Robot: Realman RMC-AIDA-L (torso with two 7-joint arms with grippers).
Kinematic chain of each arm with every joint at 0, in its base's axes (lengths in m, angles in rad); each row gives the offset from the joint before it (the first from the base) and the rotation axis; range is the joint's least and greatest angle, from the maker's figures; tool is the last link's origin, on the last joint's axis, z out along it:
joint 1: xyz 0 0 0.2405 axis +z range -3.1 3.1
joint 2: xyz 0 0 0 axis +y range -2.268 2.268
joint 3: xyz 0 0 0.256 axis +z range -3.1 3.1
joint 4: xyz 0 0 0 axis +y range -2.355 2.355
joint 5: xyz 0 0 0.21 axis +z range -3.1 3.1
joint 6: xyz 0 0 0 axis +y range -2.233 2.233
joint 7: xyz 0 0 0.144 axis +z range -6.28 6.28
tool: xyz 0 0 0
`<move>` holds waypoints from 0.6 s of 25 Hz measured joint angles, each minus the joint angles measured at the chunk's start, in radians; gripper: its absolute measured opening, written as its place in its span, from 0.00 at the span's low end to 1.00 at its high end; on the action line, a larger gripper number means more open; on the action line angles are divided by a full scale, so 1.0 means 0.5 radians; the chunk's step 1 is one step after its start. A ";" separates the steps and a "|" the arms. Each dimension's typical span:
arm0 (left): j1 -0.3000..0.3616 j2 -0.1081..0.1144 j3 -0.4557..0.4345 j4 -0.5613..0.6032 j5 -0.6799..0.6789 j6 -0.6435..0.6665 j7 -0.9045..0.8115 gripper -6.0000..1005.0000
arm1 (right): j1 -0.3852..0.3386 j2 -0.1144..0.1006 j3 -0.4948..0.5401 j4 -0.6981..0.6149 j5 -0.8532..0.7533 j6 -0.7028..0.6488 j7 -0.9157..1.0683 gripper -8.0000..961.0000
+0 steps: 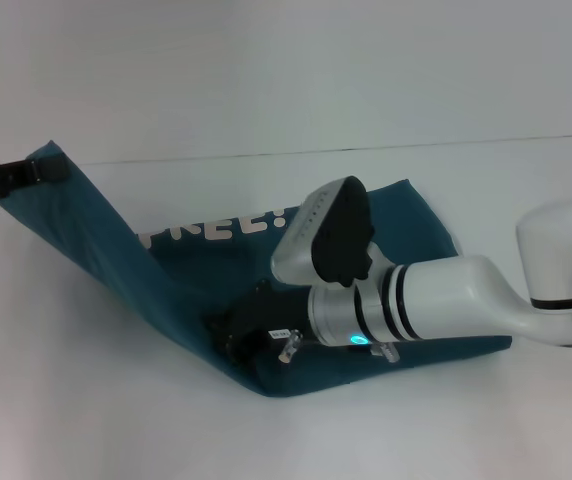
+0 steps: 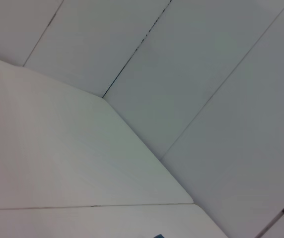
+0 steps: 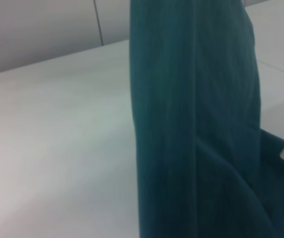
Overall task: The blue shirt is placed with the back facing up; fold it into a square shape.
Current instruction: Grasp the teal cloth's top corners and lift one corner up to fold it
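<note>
The blue shirt [image 1: 206,290] lies on the white table [image 1: 86,400], partly turned over, with white lettering [image 1: 216,228] showing. A taut band of its fabric runs from the near fold up to the far left. My left gripper [image 1: 11,176] is at the far left edge of the head view, shut on the shirt's raised corner. My right gripper [image 1: 238,337] reaches in from the right and is shut on the shirt at the near end of that band. The right wrist view shows the fabric [image 3: 196,124] close up. The left wrist view shows only a sliver of the shirt [image 2: 158,236].
The white table [image 3: 57,139] extends around the shirt on all sides. A pale wall with panel seams [image 2: 132,49] stands behind it. My right arm's white forearm [image 1: 446,300] lies over the shirt's right half.
</note>
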 joint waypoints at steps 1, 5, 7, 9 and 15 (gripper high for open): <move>-0.002 0.000 0.001 0.000 0.000 -0.001 0.006 0.03 | -0.011 0.000 0.000 -0.004 0.000 0.002 -0.013 0.01; -0.012 0.006 -0.002 0.000 -0.001 -0.001 0.027 0.03 | -0.034 -0.002 -0.005 -0.010 0.000 0.015 -0.033 0.01; -0.020 0.014 -0.008 -0.002 -0.001 -0.001 0.030 0.03 | -0.036 -0.005 -0.008 -0.010 0.000 0.016 -0.033 0.01; -0.028 0.018 -0.009 -0.003 -0.001 -0.001 0.032 0.03 | -0.032 -0.005 -0.014 -0.010 0.000 0.017 -0.034 0.01; -0.054 0.021 0.000 -0.003 -0.002 -0.008 0.035 0.03 | 0.020 0.010 0.020 0.019 -0.104 0.019 -0.029 0.01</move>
